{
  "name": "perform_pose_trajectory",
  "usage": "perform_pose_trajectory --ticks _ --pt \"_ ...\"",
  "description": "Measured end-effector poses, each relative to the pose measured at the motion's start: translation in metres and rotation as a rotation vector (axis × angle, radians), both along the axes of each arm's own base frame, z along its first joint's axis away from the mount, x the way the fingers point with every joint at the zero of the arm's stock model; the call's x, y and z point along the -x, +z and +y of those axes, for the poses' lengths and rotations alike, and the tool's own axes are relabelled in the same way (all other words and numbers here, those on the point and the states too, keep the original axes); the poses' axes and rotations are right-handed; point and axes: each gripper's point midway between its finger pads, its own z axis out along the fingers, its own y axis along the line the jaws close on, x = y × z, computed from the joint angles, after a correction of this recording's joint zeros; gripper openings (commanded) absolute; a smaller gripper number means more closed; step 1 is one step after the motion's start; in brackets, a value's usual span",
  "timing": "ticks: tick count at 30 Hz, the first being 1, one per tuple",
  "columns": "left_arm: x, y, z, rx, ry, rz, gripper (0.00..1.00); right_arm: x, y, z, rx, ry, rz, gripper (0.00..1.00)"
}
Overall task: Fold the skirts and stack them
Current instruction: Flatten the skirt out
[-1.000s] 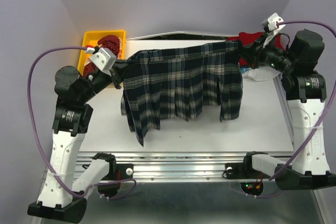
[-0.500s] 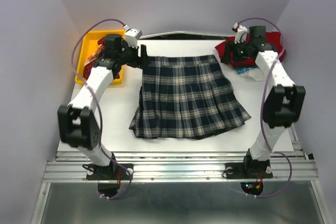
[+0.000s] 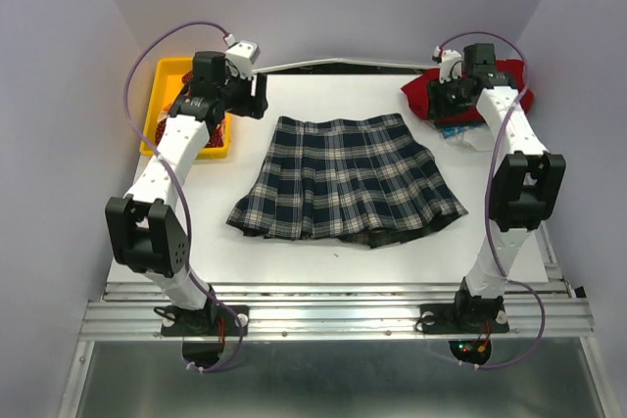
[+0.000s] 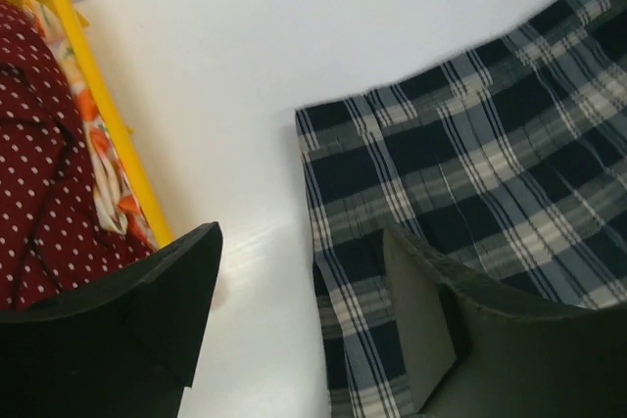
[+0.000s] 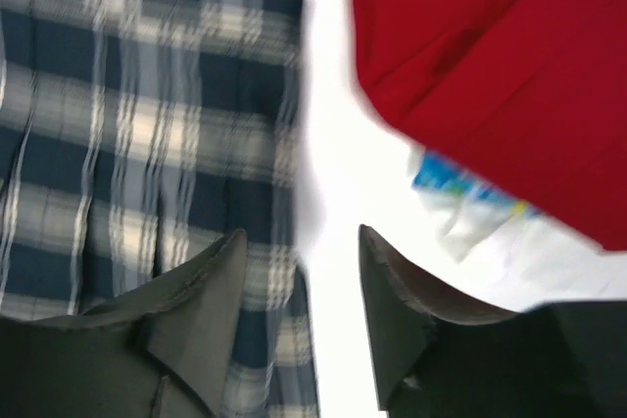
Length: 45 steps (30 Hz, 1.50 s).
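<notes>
Pale walls closed in a white tabletop (image 3: 490, 242), and the plaid skirt (image 3: 343, 178) lay spread flat at its centre, waistband toward 12 o'clock and hem toward 6. At 10 o'clock a yellow bin (image 3: 157, 75) held the dotted dark red skirt (image 4: 39, 144) and the cream skirt with orange blobs (image 4: 98, 144). The plain red skirt (image 3: 505, 95) sat heaped at 2 o'clock.

Near the waistband's 11 o'clock corner the left gripper (image 4: 302, 234) hovered, jaws wide and empty. Near the 1 o'clock corner the right gripper (image 5: 302, 237) hung with jaws parted and nothing between them.

Two risks seemed likely. The hem was rumpled around 5 o'clock with an under layer peeking out, so a fold could trap creases. The right fingers, close beside the red cloth, might snag that instead.
</notes>
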Motion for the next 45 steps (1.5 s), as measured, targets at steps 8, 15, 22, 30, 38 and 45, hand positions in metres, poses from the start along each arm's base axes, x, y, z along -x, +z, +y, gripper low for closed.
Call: perform_pose_trajectory --ticks 8,15,22,30,38,45 --pt "0.092 -0.083 -0.046 -0.076 -0.211 0.214 0.55 0.088 -0.086 0.024 0.082 0.208 0.273 0.35" --pt "0.146 -0.161 -0.063 -0.118 -0.344 0.485 0.45 0.175 -0.15 0.026 0.188 0.332 0.517 0.27" --pt "0.117 -0.229 -0.062 -0.142 -0.306 0.707 0.42 0.233 -0.152 0.054 0.245 0.468 0.577 0.27" --pt "-0.041 -0.218 -0.105 -0.114 -0.288 0.49 0.69 0.304 -0.128 0.167 0.092 0.755 0.642 0.36" --pt "-0.043 -0.175 -0.114 -0.166 -0.352 0.347 0.89 0.211 -0.006 0.202 -0.155 0.646 0.289 0.45" --pt "-0.005 -0.059 -0.092 -0.171 -0.327 0.133 0.99 0.112 -0.03 0.117 -0.061 0.355 0.226 0.41"
